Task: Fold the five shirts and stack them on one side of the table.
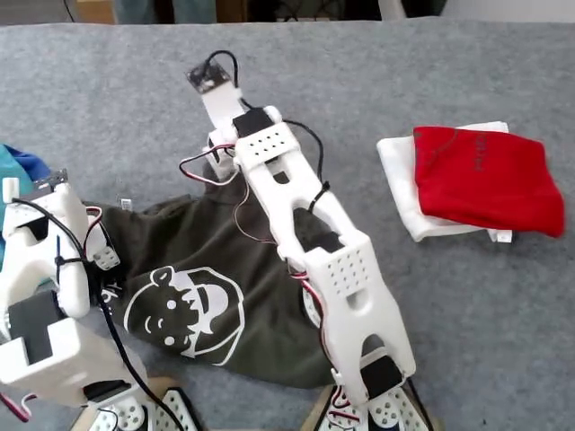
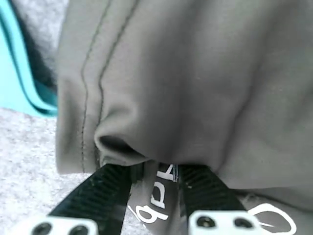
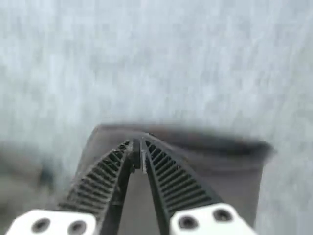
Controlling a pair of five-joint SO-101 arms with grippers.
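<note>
Your left gripper [image 2: 155, 169] is part open at the olive shirt's 9 o'clock edge. Your right gripper [image 3: 137, 146] is closed on its 12 o'clock edge.

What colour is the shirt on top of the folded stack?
The shirt is red; high view.

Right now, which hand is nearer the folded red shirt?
Right. The right hand pinches the far edge of the dark shirt near mid-table, grey cloth between it and the red shirt. The left hand is part open at the same shirt beside the teal fabric, farther off.
</note>
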